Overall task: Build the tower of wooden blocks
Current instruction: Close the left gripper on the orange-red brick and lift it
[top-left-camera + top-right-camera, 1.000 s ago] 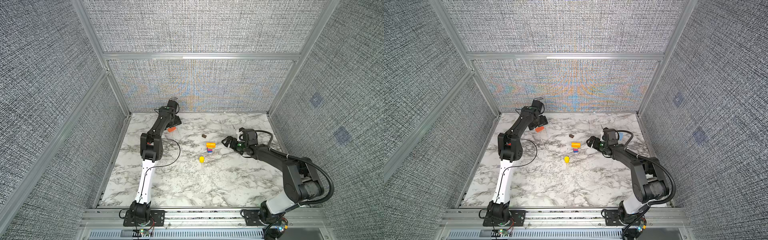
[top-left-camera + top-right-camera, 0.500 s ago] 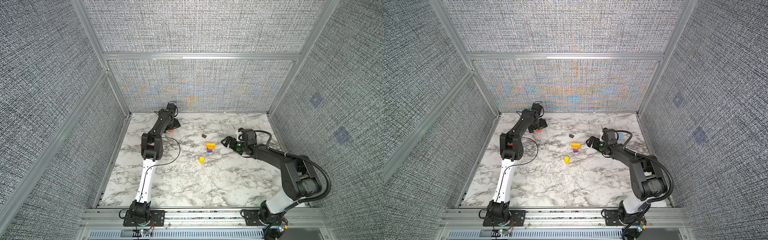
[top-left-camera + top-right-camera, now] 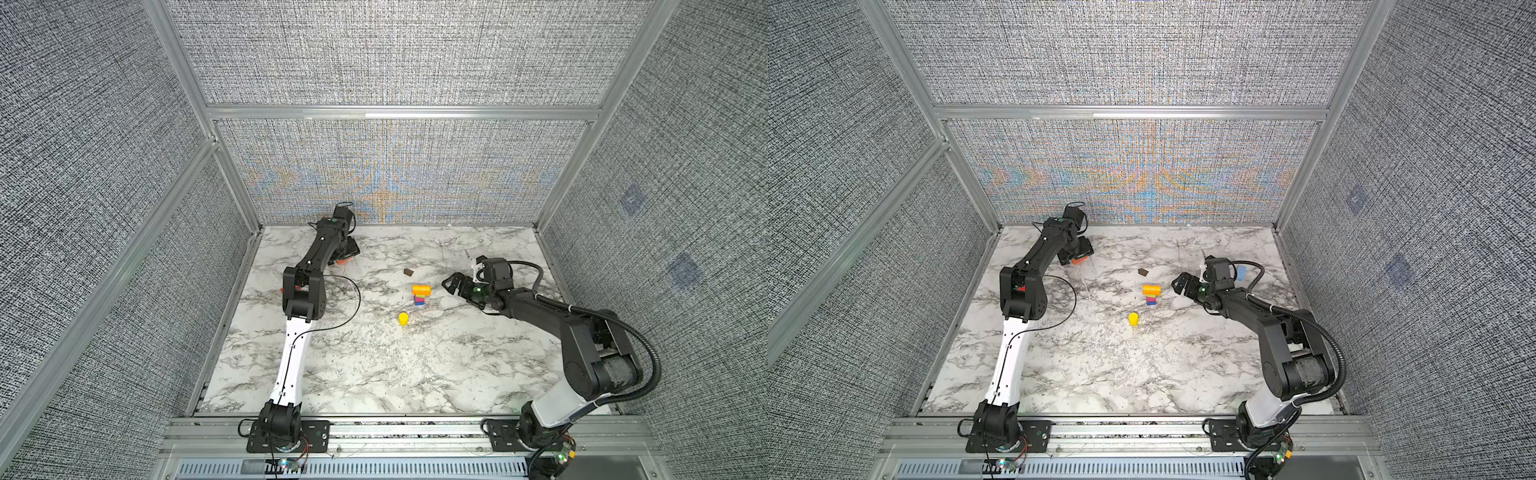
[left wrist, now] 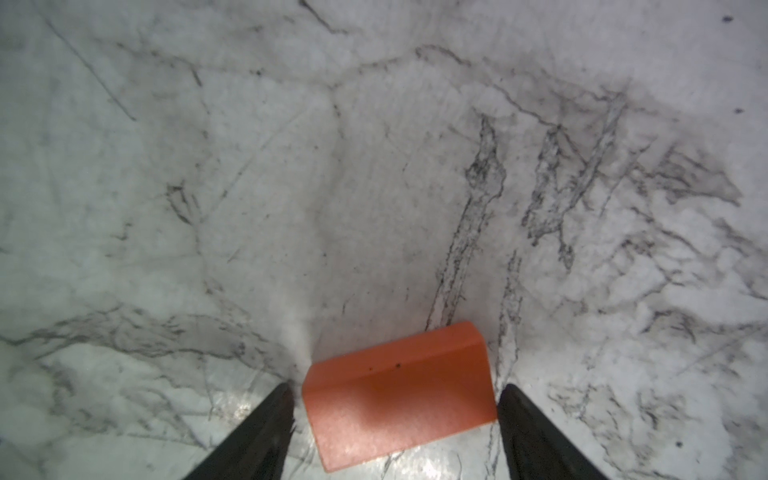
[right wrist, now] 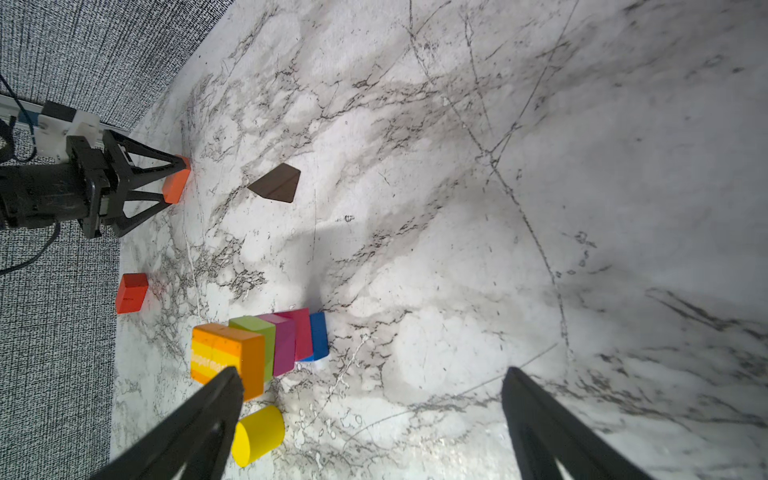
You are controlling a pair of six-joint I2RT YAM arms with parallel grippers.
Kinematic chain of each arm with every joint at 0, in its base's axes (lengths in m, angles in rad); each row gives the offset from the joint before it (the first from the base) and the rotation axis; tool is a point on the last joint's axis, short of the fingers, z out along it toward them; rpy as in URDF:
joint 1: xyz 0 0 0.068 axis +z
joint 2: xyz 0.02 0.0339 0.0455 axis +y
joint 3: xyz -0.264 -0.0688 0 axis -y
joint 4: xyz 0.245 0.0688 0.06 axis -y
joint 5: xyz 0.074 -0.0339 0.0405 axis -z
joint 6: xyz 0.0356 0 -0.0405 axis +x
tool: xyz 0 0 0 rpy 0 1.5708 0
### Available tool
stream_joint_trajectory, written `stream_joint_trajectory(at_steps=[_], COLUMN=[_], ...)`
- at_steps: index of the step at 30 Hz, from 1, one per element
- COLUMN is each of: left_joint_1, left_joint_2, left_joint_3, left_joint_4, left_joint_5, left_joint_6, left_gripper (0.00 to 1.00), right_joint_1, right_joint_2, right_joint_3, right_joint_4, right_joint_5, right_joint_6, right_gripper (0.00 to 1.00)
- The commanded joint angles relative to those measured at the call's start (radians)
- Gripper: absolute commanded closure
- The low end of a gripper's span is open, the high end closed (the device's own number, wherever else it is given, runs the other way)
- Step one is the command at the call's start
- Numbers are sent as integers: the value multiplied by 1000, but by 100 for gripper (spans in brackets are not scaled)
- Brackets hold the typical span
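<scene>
The tower [image 3: 420, 294] [image 3: 1151, 294] stands mid-table: blue at the bottom, then pink, magenta and green, with an orange striped block [image 5: 226, 353] on top. My left gripper [image 4: 397, 392] [image 3: 345, 258] is low at the back left, straddling an orange slab [image 4: 399, 395] [image 3: 1079, 260] that lies on the marble. A thin gap shows on each side of the slab, so the jaws are open. My right gripper [image 5: 372, 374] [image 3: 451, 284] is open and empty just right of the tower. A yellow cylinder [image 3: 403, 318] [image 5: 259, 434] and a dark brown block [image 3: 408, 272] [image 5: 277, 183] lie loose.
A red block [image 5: 132, 293] [image 3: 1021, 287] sits by the left arm's elbow, partly hidden in both top views. A light blue block [image 3: 1241, 273] lies behind the right wrist. Fabric walls with metal rails [image 3: 399, 112] enclose the marble table [image 3: 374, 365] on three sides.
My left gripper has moved over the orange slab and come down around it, its jaws narrowing. The right arm and the tower have not moved.
</scene>
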Motion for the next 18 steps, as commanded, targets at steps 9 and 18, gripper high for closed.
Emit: stream_joint_trajectory(at_steps=[9, 18], left_joint_1=[2, 2], left_joint_2=[2, -33], left_joint_3=[10, -1], left_joint_4=[-14, -19], left_joint_5=[11, 19], left_joint_6=[13, 34], left_gripper=[44, 54], right_joint_1=[-6, -7], right_joint_2=[1, 11], right_joint_3=[0, 4], right_joint_4=[12, 15], right_joint_5=[-13, -19], right_joint_6=[6, 6], right_gripper=[1, 1])
